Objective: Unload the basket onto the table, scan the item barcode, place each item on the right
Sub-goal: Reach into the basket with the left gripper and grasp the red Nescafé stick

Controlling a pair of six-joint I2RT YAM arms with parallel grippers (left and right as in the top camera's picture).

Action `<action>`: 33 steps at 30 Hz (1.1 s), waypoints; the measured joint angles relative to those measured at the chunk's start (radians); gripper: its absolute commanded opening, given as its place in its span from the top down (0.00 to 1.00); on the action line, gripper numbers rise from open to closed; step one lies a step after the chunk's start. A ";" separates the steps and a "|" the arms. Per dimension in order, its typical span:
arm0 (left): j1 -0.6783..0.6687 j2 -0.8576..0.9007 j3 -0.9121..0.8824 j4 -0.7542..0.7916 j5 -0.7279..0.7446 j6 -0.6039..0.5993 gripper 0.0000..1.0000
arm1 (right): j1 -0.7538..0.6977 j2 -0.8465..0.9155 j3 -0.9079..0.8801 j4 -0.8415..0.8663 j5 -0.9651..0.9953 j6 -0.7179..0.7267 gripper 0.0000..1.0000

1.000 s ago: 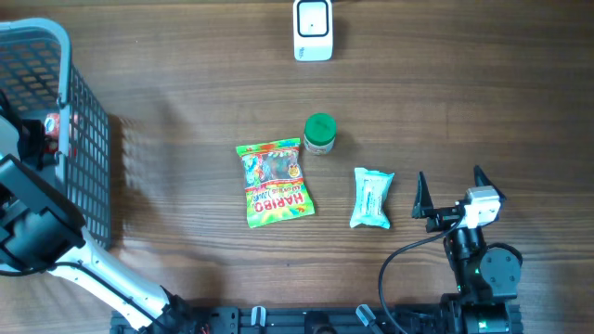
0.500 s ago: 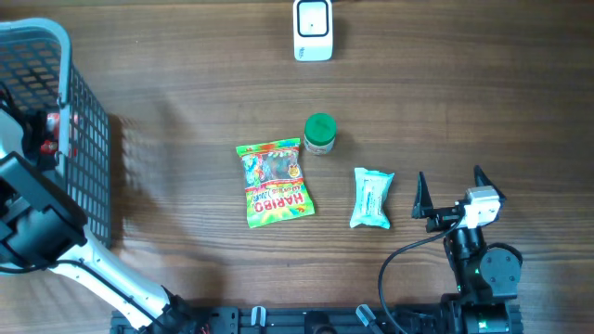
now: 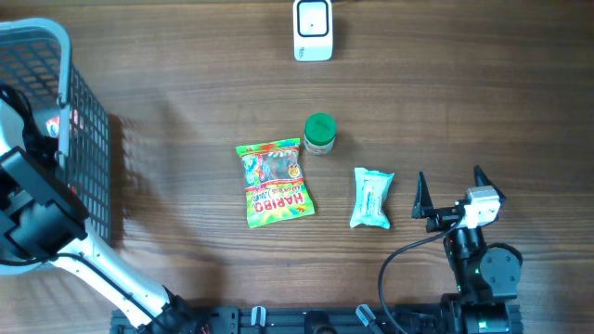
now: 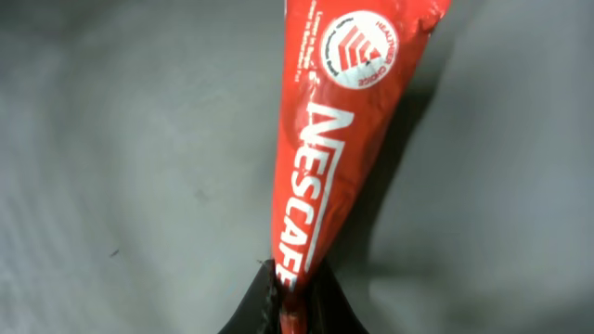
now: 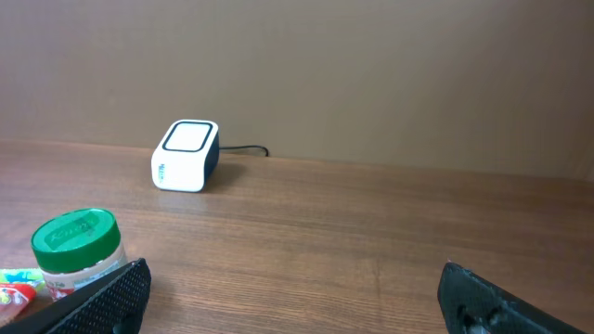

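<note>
Quantity: one barcode scanner (image 3: pixel 313 30), one green-lidded jar (image 3: pixel 319 134), one Haribo bag (image 3: pixel 274 183), one pale blue packet (image 3: pixel 372 199). Also one wire basket (image 3: pixel 56 37) and one Nescafé sachet (image 4: pixel 343 121).

Black pointed right claw (image 3: pixel 450 176), looping black cable (image 3: pixel 394 258); left arm (image 3: pixel 37 223) black and white.

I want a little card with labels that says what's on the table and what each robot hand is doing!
left gripper: shut on the red Nescafe sachet, over at the basket
right gripper: open, holding nothing, at the right side of the table
scanner: white box at the far edge
Haribo bag: lying flat in the middle
green-lid jar: upright by the bag's far corner
pale blue packet: between the bag and the right gripper
</note>
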 measured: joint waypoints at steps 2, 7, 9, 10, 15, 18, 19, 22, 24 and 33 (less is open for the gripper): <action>0.000 -0.001 0.005 -0.022 -0.002 0.003 0.96 | 0.000 0.000 0.000 0.000 0.000 0.000 0.00; 0.004 -0.027 0.017 -0.078 0.105 0.004 0.96 | 0.000 0.000 0.000 0.000 0.000 0.000 0.00; 0.003 -0.109 0.016 -0.068 0.151 0.007 0.96 | 0.000 0.000 0.000 0.000 0.000 0.000 0.00; 0.003 -0.190 0.017 -0.059 0.162 0.007 0.96 | 0.000 0.000 0.000 0.000 0.000 0.000 0.00; 0.003 -0.426 0.032 -0.019 0.203 0.007 0.96 | 0.000 0.000 0.000 0.000 0.000 0.000 0.00; 0.003 -0.469 0.032 -0.015 0.231 0.007 0.51 | 0.000 0.000 0.000 0.000 0.000 0.000 0.00; 0.003 -0.478 0.032 -0.016 0.235 0.007 0.03 | 0.000 0.000 0.000 0.000 0.000 0.000 0.00; 0.003 -0.481 0.025 -0.023 0.242 0.010 0.00 | 0.000 0.000 0.000 0.000 0.000 0.000 0.00; 0.003 -0.481 -0.011 -0.030 0.243 -0.008 0.00 | 0.000 0.000 0.000 0.000 0.000 0.000 0.00; 0.003 -0.383 -0.441 0.144 0.250 -0.051 0.00 | 0.000 0.000 0.000 0.000 0.000 0.000 0.00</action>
